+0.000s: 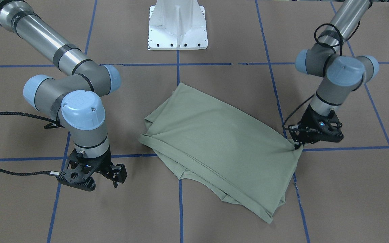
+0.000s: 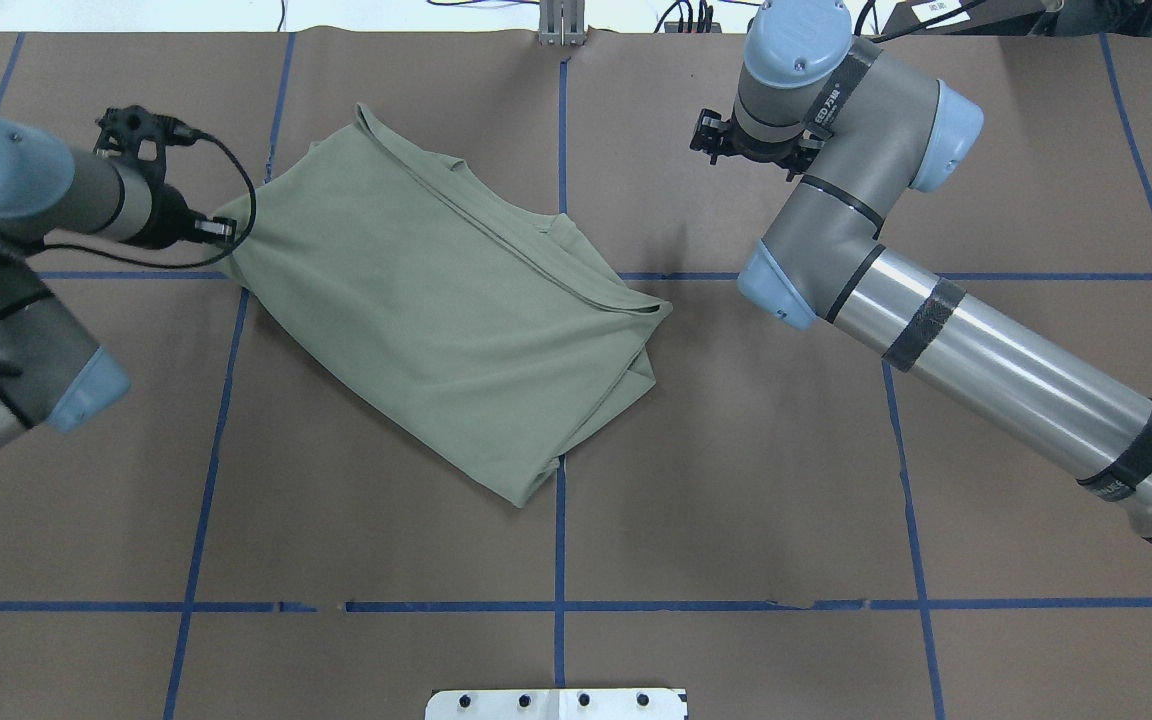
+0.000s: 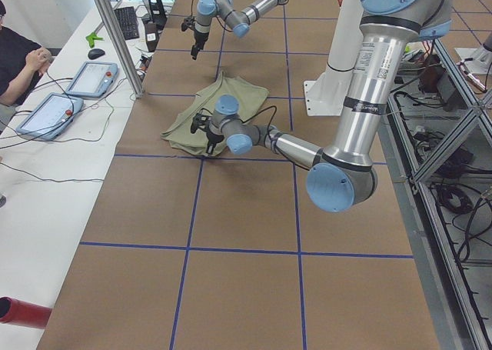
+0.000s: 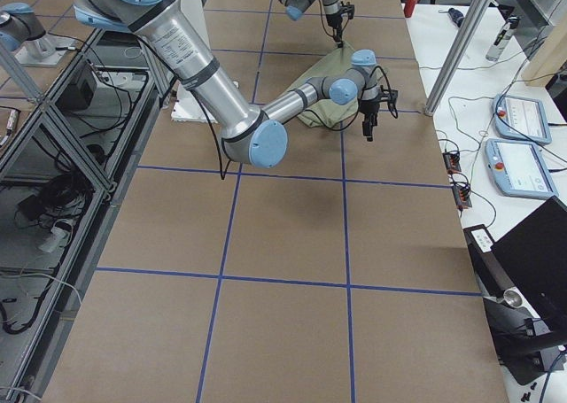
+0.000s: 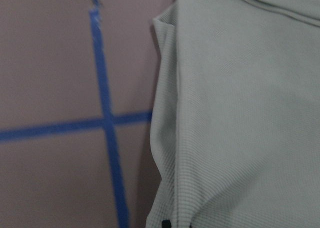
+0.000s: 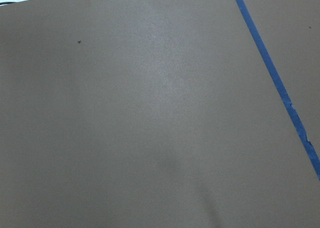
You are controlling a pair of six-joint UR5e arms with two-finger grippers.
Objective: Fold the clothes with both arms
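Observation:
The pale sage-green shirt (image 1: 214, 141) (image 2: 436, 300) lies folded into a slanted, roughly rectangular bundle in the middle of the brown table. My left gripper (image 1: 297, 145) (image 2: 226, 232) is shut on the shirt's corner, and the cloth draws to a point there. In the left wrist view the knit fabric (image 5: 240, 112) fills the right half, with black fingertips (image 5: 164, 223) at the bottom edge. My right gripper (image 1: 120, 175) (image 2: 701, 135) hovers open and holds nothing, off the shirt's other end. The right wrist view shows only bare table.
The white base pedestal (image 1: 177, 27) (image 2: 556, 703) stands at the robot's edge. Blue tape lines (image 2: 561, 440) cross the table. A seated person (image 3: 15, 58) and teach pendants (image 3: 92, 77) are at a side bench beyond the far edge.

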